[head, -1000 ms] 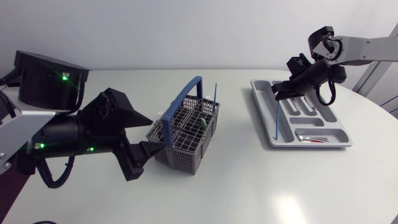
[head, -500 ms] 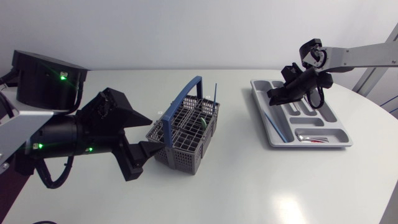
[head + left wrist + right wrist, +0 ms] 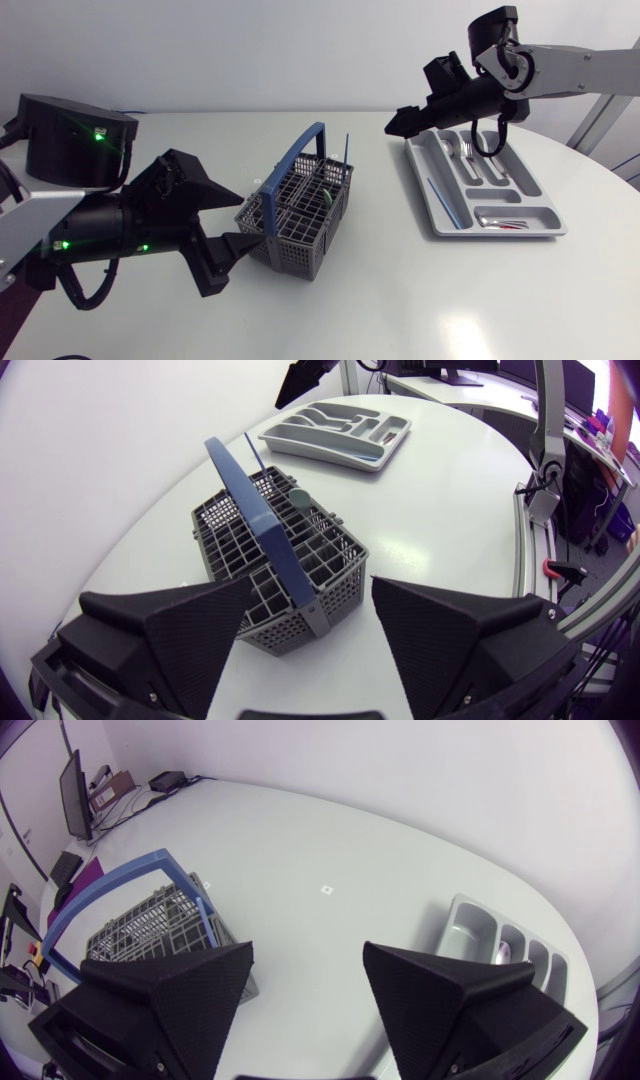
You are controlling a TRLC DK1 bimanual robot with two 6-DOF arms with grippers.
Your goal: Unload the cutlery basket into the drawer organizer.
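Grey mesh cutlery basket with blue handle: on white table, corner between spread, empty left end effector. Right end effector: open, empty, over bare table beside grey compartmented drawer organizer; basket well apart, leftward.

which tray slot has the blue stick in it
The long slot along the organizer edge nearest the basket: the blue stick lies lengthwise in it; the others show silver cutlery or nothing.

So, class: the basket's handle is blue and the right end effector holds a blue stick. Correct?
Not quite. The right end effector is open and empty, as the right wrist view shows; a blue stick lies in the tray. The basket handle is indeed blue.
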